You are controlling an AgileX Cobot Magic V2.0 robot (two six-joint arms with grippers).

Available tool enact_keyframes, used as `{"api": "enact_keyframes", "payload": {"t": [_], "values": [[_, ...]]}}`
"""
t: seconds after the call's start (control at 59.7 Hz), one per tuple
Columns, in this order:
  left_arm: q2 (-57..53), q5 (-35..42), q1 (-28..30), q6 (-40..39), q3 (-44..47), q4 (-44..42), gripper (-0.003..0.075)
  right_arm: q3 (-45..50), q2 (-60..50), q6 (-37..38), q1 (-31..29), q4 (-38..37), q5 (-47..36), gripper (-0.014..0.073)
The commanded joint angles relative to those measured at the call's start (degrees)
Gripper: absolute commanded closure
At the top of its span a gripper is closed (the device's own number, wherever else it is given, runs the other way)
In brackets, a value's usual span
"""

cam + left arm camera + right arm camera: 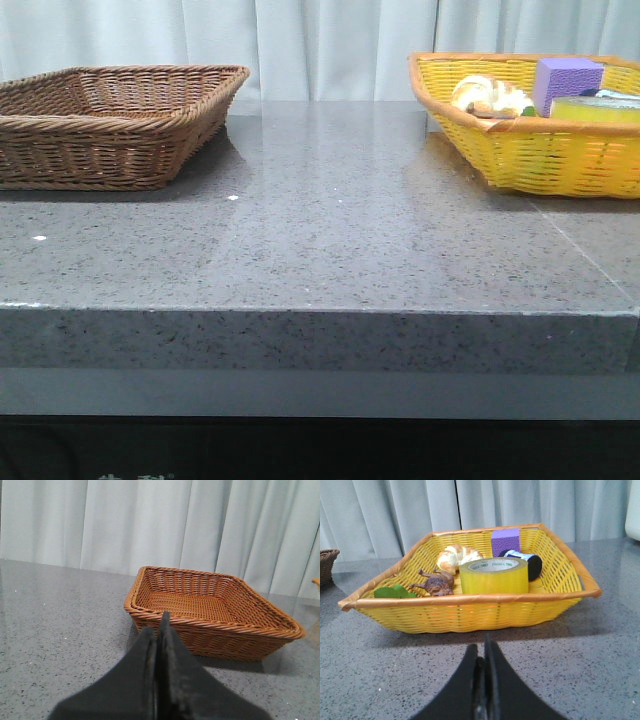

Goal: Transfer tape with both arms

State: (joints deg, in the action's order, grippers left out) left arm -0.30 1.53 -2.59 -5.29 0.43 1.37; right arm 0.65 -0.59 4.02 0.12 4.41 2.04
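The tape (493, 575) lay flat in the yellow basket (470, 612) at the right side of the grey table (320, 240), just beside a purple block (506, 541), a croissant (457, 556) and a black cylinder (527, 562). The right gripper (483, 645) was fully closed and held nothing, low before this basket. The left gripper (159, 625) was also closed and empty, facing the brown basket (210, 612).

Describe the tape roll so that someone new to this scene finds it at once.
Look in the yellow wicker basket on the grey table, on the robot's right. The tape lies flat near the basket's front wall, among a croissant, a purple block and a brown toy animal. It is the only wide, translucent yellow ring.
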Motion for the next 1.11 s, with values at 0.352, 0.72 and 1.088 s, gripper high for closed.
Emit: {"api": "enact_keyframes", "payload": {"t": [0.352, 0.72, 1.088], "values": [[10.01, -23.69, 0.07, -0.24, -30.71, 0.56, 0.0740, -26.52, 6.95, 0.00, 0.04, -2.76, 17.66, 0.0662], [30.32, -38.76, 0.07, 0.36, -51.87, -0.07, 0.0740, -51.35, 27.68, 0.00, 0.04, -3.59, 38.42, 0.0662], [40.98, -40.54, 0.07, 0.36, -53.10, -0.07, 0.0740, -57.53, 42.77, 0.00, 0.04, -3.64, 44.42, 0.0662]]}}
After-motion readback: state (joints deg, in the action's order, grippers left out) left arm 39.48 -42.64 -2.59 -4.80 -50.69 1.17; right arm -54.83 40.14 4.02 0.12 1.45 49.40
